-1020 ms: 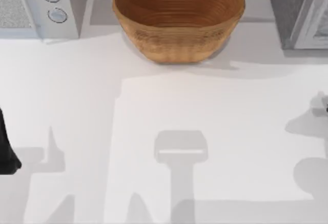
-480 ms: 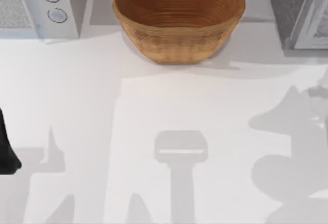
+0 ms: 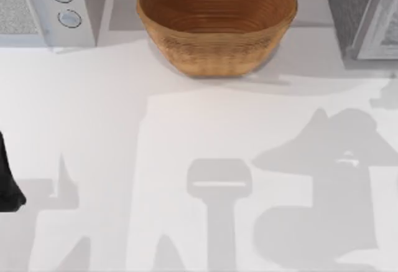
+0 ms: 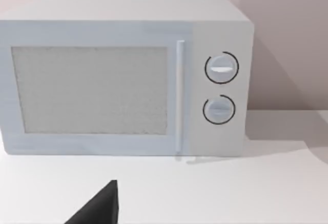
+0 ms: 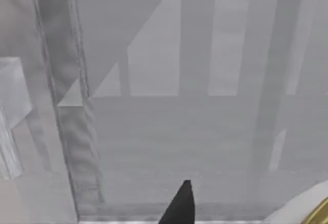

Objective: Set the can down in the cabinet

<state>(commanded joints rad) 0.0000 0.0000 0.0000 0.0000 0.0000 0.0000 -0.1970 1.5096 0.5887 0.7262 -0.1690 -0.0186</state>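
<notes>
Since the can (image 5: 319,212) is the thing to be placed, it comes first: I take it for the pale curve with a gold rim at the corner of the right wrist view, just beside the dark tip of the right gripper (image 5: 179,206). Whether that claw is spread, pressed together or pinching the can, I cannot tell.

On the table (image 3: 186,116), a broad shadow (image 3: 323,178) lies at 4 o'clock, which suggests the right arm hangs above that side. The left arm (image 3: 7,172) sits parked at 9 o'clock. The left gripper (image 4: 100,206) faces the microwave (image 4: 123,80), and I cannot tell its claw's state either.

Farther off, the basket (image 3: 214,23) stands at 12 o'clock, the microwave at 11 and the cabinet (image 3: 348,10) at 1 o'clock. Grey panels and upright strips, most likely part of the cabinet (image 5: 205,131), stand close ahead of the right wrist.

By my judgement the carry toward the cabinet is under way and the can is not yet set down.

- The can could clip a door edge or frame strip if the approach is off line, and twist in the hold.
- Letting go too high or tilted would tip it, and a round can then rolls.
- A weak hold could drop it onto the table short of the cabinet.
</notes>
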